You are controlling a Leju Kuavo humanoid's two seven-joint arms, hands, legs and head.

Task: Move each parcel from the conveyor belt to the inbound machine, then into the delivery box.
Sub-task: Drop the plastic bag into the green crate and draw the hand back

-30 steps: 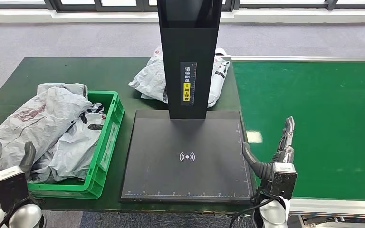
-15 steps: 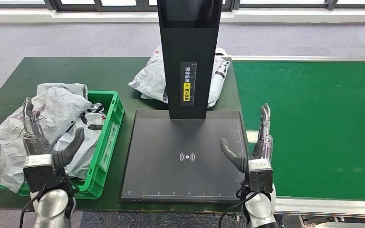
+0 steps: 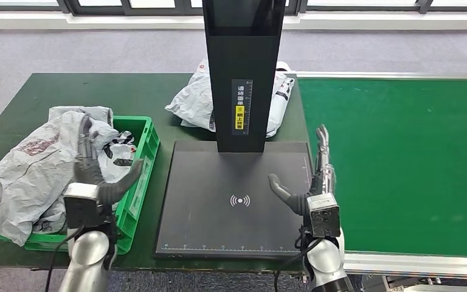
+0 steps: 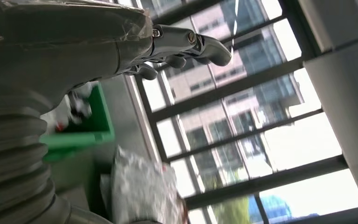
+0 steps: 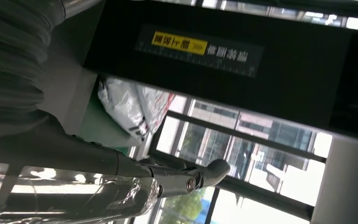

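Both robot hands, left [image 3: 100,176] & right [image 3: 307,182], are hovering released, empty; I'm seeing parcel [image 3: 197,100] lying well beyond, behind inbound machine [image 3: 240,73].

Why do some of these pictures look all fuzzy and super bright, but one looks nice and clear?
The head view is sharp and evenly lit, with a pale shine on the green conveyor belt. In the left wrist view the bright windows glare white, and the green plastic crate and crinkled grey parcel bag are blurred. In the right wrist view the yellow label is fairly readable; the windows behind wash out.
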